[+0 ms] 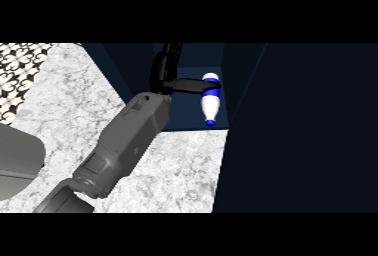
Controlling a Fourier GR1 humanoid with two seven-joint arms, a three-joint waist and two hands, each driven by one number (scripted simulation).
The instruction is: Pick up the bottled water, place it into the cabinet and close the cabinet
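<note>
The water bottle [211, 102] is white with a blue band and a blue cap. It sits inside the dark cabinet opening [193, 125], its cap end toward the view's lower edge. My left forearm [125, 145] stretches from the lower left up into the opening. My left hand [164, 75] is just left of the bottle. Its fingers [170, 52] run straight up, away from the bottle, and only its thumb [188, 85] reaches across to the blue band. Nothing is curled round the bottle. No right hand shows.
The cabinet door [303, 130] stands open as a broad dark panel filling the right side. The speckled white counter [177, 170] lies below the opening. A patterned wall [22, 65] is at upper left, and a grey rounded shape [18, 160] at the left edge.
</note>
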